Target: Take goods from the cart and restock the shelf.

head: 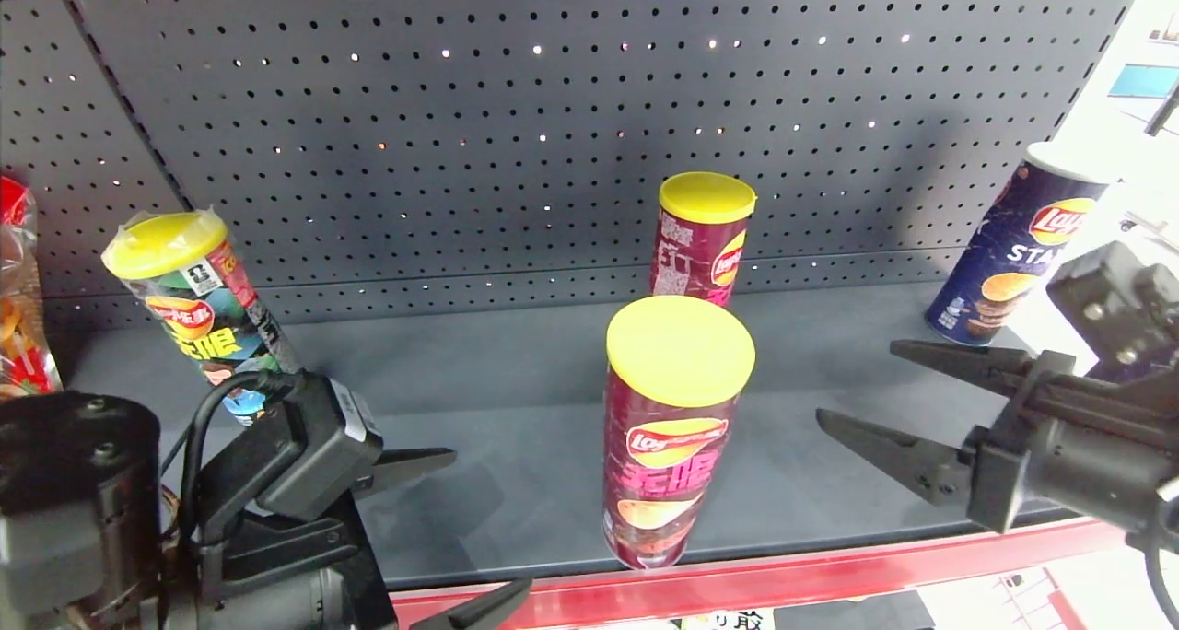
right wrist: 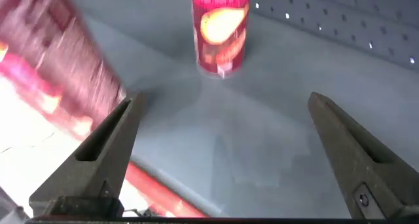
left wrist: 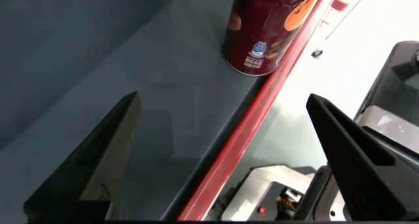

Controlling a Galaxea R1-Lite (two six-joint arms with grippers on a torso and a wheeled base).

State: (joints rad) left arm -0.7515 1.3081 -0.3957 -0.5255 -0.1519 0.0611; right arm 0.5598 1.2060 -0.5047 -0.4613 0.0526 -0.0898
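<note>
On the shelf (head: 516,400), front can (head: 677,427) stands before rear can (head: 702,234); seemingly apart.

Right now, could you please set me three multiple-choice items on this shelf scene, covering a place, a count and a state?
1. Where on the shelf does the navy can stand?
A. left end
B. front middle
C. right end
2. How many cans have yellow lids?
A. one
B. three
C. five
3. The right gripper is:
A. shut on a can
B. open, empty
C. shut, empty
Answers:
1 C, it stands at the far right end.
2 B, the front can, back can and left can have them.
3 B, its fingers are spread with nothing between.
</note>
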